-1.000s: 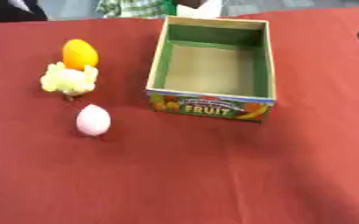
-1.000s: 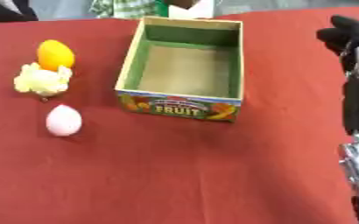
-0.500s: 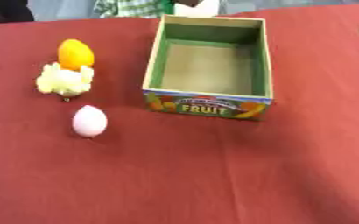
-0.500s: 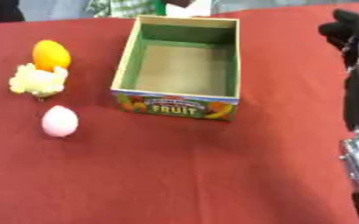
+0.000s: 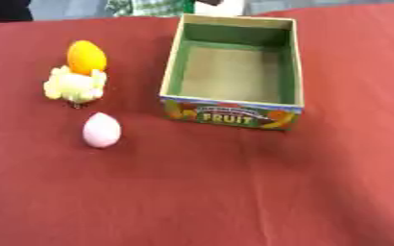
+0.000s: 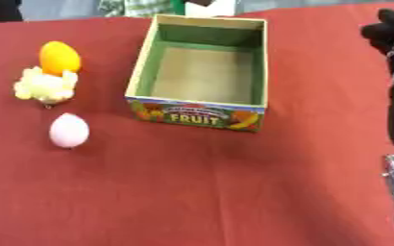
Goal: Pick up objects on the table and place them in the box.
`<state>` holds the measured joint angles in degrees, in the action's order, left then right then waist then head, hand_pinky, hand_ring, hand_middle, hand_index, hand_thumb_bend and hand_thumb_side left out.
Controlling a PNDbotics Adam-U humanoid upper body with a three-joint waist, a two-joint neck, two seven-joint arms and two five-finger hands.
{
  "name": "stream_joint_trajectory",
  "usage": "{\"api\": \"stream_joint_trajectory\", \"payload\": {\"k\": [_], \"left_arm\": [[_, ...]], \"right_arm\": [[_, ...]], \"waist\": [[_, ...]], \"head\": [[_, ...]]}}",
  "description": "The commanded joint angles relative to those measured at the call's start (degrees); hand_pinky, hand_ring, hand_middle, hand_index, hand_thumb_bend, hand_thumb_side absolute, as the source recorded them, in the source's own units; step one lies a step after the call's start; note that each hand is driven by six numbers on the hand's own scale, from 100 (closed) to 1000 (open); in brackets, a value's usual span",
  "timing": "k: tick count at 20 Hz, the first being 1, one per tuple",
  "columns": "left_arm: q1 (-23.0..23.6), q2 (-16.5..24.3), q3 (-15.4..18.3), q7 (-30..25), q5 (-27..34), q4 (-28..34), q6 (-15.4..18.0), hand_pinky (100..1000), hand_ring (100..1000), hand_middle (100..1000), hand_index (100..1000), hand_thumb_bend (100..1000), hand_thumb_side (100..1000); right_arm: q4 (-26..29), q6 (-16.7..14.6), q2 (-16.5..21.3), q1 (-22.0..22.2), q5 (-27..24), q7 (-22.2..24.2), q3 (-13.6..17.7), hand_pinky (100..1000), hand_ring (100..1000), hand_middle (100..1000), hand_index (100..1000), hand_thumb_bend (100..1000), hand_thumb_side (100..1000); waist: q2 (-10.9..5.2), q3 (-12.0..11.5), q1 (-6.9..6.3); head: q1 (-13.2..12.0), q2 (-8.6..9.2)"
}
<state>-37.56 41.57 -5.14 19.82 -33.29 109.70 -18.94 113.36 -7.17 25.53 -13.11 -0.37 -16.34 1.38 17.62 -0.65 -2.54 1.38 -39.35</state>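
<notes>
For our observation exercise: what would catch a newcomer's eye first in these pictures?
The open fruit box, empty, stands at the middle of the red table. To its left sit an orange, a yellow fluffy toy and a pink egg. The black right hand shows at the right edge.

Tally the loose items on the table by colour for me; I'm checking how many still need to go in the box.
Orange: 1, the orange object
Pale yellow: 1, the fluffy yellow object
Pink: 1, the pink egg-shaped object
Total: 3, all on the red table left of the box, which holds nothing.
</notes>
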Motion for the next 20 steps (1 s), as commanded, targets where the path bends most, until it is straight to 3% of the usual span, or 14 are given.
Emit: {"api": "stream_joint_trajectory", "payload": {"k": [1,4,13,14,17,20], "left_arm": [[-2.1,3.1,-1.4,-2.7,-2.8,-2.8,0.8,598,686,733,899,100,897],[-4.1,4.2,-3.4,-5.2,-5.3,-6.5,2.7,619,706,751,910,121,891],[-10.8,5.0,-9.9,-12.5,-12.7,-18.3,9.7,649,736,787,942,371,991],[-11.5,4.9,-10.5,-13.3,-13.4,-19.6,10.5,652,740,792,944,460,1000],[-13.7,4.0,-12.6,-15.7,-15.8,-23.4,12.8,657,746,802,950,575,1000],[-15.8,2.6,-14.5,-18.1,-18.2,-27.3,15.2,660,751,809,955,618,1000]], "right_arm": [[1.2,0.1,1.7,-0.5,0.4,0.2,0.2,882,787,659,826,100,1000],[1.2,0.1,1.8,-0.5,0.4,0.4,0.1,882,787,659,826,100,1000],[1.2,0.4,2.0,-0.4,0.2,0.8,-0.3,881,786,659,826,100,1000],[1.2,0.5,2.0,-0.4,0.2,0.9,-0.3,881,786,658,826,100,1000],[1.2,0.6,2.0,-0.4,0.1,1.0,-0.5,881,786,658,826,100,1000],[1.2,0.8,2.0,-0.3,0.1,1.2,-0.6,880,786,658,825,100,1000]], "waist": [[-1.08,0.1,0.14],[-1.24,0.1,0.12],[-1.94,0.3,0.08],[-2.0,0.3,0.05],[-2.18,0.2,0.04],[-2.36,0.2,0.19]], "head": [[0.2,-0.37],[0.2,-0.34],[0.2,-0.5],[0.2,-0.49],[0.3,-0.45],[0.5,-0.33]]}}
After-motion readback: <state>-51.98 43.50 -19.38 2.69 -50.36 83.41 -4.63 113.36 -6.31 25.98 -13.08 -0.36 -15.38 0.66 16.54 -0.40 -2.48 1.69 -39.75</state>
